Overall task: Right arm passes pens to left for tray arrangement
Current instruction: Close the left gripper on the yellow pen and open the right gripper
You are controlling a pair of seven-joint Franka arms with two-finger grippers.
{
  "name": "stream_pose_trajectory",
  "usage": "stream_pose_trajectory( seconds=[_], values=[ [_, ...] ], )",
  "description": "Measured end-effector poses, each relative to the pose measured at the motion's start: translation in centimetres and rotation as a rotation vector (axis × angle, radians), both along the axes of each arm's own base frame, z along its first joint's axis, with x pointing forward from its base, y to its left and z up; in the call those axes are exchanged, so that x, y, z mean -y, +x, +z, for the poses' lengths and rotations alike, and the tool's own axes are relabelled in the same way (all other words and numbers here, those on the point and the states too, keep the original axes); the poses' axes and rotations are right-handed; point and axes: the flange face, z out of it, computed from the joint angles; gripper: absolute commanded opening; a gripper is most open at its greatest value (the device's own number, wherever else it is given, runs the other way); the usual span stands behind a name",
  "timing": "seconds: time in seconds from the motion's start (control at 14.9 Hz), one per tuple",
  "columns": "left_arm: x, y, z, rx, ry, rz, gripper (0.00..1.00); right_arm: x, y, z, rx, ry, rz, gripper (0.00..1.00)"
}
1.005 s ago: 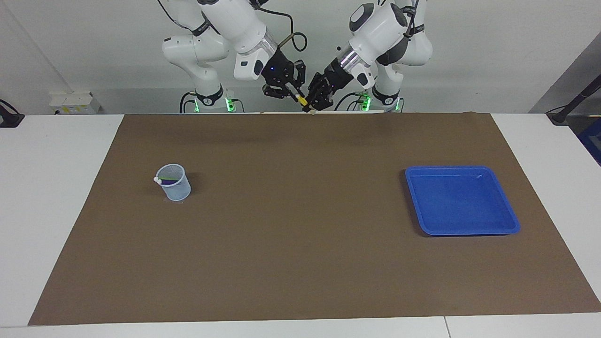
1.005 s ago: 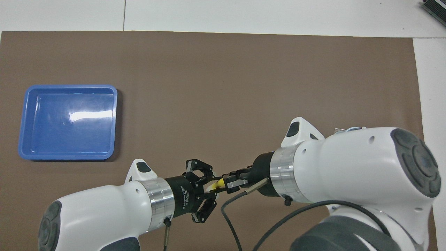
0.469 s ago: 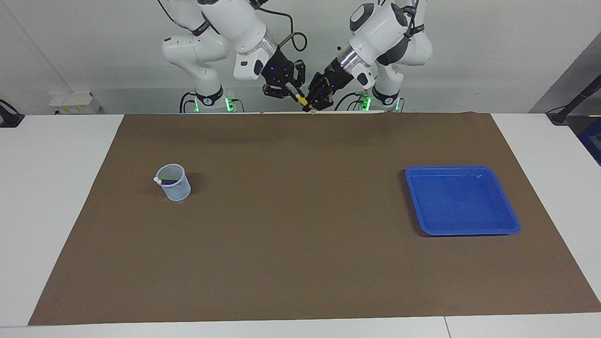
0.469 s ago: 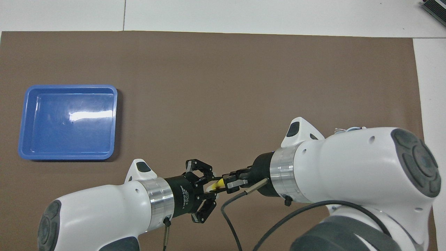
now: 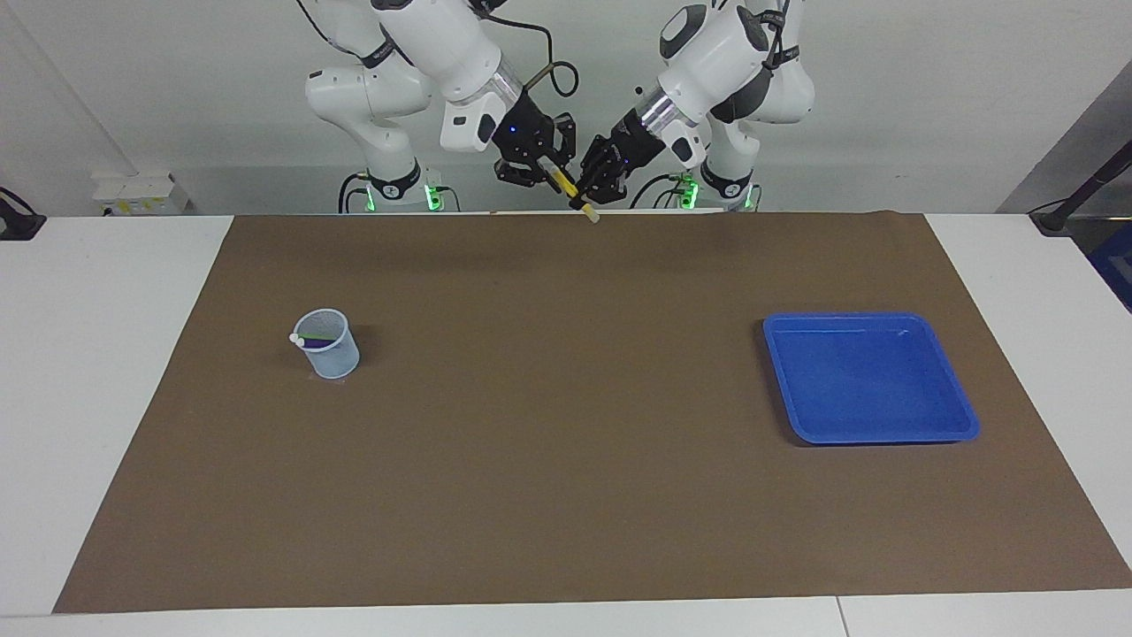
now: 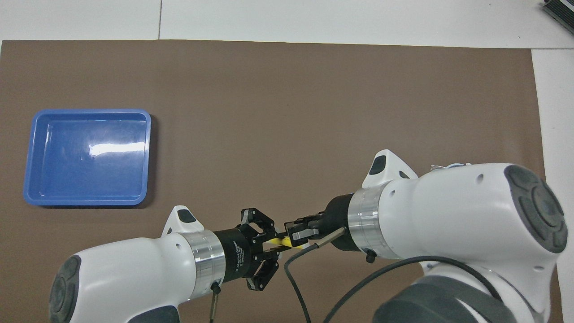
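Note:
My right gripper (image 5: 550,171) is shut on a yellow pen (image 5: 573,193) and holds it up over the mat's edge by the robots. My left gripper (image 5: 594,180) meets it head-on, right at the pen's lower half. The pen's pale tip (image 5: 593,216) sticks out below. In the overhead view the yellow pen (image 6: 280,242) bridges the left gripper (image 6: 273,245) and the right gripper (image 6: 294,235). The blue tray (image 5: 871,380) lies empty toward the left arm's end and also shows in the overhead view (image 6: 87,157). The purple and green pens (image 5: 316,339) sit in a mesh cup.
The pale-blue mesh cup (image 5: 328,347) stands on the brown mat (image 5: 566,442) toward the right arm's end. In the overhead view the right arm covers it. White table (image 5: 106,398) surrounds the mat.
The yellow pen has tilted and more of its length shows. My left gripper has drawn in closer around it. The right gripper has stayed in place.

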Motion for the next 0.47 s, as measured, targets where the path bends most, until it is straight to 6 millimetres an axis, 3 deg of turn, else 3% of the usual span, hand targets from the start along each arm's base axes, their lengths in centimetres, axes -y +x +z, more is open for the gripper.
stream_pose_trajectory(
  seconds=[0.47],
  values=[
    [0.43, -0.70, 0.50, 0.004, 0.000, -0.020, 0.00, 0.61, 0.60, -0.24, -0.003, 0.001, -0.016, 1.00]
  ],
)
